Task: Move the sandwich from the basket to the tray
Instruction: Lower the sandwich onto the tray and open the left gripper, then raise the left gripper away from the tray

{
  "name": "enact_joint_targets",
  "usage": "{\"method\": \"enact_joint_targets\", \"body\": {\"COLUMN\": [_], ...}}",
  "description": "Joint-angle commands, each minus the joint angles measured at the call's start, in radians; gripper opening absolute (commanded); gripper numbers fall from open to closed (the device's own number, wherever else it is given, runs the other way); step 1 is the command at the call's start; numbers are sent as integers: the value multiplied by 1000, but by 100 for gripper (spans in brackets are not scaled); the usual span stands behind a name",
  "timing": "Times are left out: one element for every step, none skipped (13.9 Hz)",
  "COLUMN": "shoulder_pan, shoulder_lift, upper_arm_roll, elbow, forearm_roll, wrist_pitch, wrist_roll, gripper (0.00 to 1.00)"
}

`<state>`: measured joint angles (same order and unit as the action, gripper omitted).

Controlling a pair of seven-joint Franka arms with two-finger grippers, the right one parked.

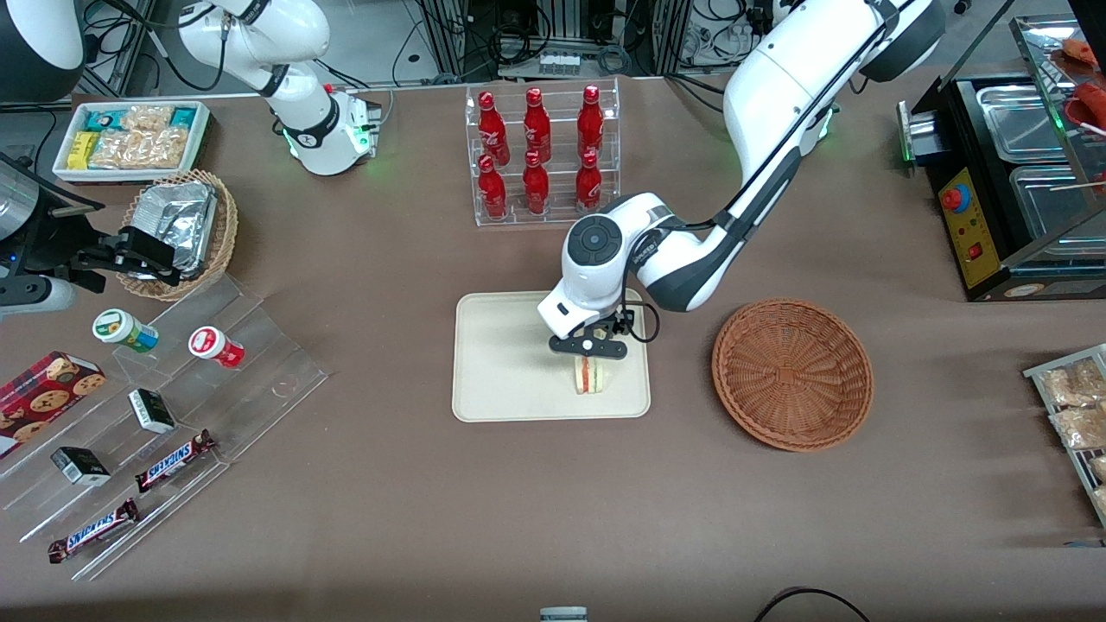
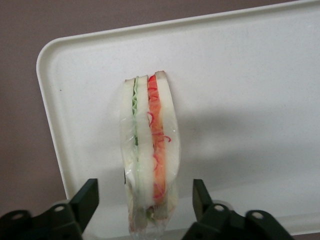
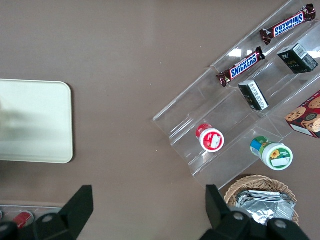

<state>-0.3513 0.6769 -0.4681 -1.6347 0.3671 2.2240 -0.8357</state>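
The sandwich [image 1: 590, 377] [image 2: 150, 150], a plastic-wrapped wedge of white bread with green and red filling, stands on its edge on the cream tray [image 1: 501, 363] [image 2: 240, 75], near the tray's rim nearest the basket. My left gripper [image 1: 590, 364] [image 2: 145, 195] hangs just above it, open. Its black fingers [image 2: 89, 199] straddle the wrapped sandwich with a clear gap on each side. The reddish-brown wicker basket [image 1: 792, 373] lies beside the tray toward the working arm's end, with nothing in it.
A clear rack of red bottles [image 1: 542, 155] stands farther from the front camera than the tray. An acrylic stand with snacks [image 1: 164, 406], a tan basket of foil [image 1: 183, 226] and a white bin [image 1: 131, 138] lie toward the parked arm's end. A black appliance [image 1: 1011, 181] sits toward the working arm's end.
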Motion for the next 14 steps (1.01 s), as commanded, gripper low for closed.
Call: {"method": "enact_joint_targets", "body": {"shoulder_pan": [2,2,3,3,3,3,8,23,26,26,26,31,34,32], "shoulder_lift": [1,-17,-45,-65,-83,-100,-135,-164,-192,-227,-252,-278,-302,-328], "upper_arm_roll": [0,2,2,3,3,3,3,3,3,3,3,5,8,25], "elbow": [21,13,0,-4,-2,-2,-7,-7,-5,-7,-5,-2,0,-2], "forearm_roll": [12,9,-2,-11,-13,-13,-19,-54,-94,-117,-128,-145,-163,-175], "wrist_pitch": [-3,-12,-38,-85,-131,-170,-205,-233,-256,-285,-320,-343,-355,-363], "wrist_roll": [-22,-22,-19,-16,-16,-16,-14,-5,-3,-3,-3,-3,-2,-3], "gripper": [100,100,100,100,100,100,100,100,100,100,100,100,100,100]}}
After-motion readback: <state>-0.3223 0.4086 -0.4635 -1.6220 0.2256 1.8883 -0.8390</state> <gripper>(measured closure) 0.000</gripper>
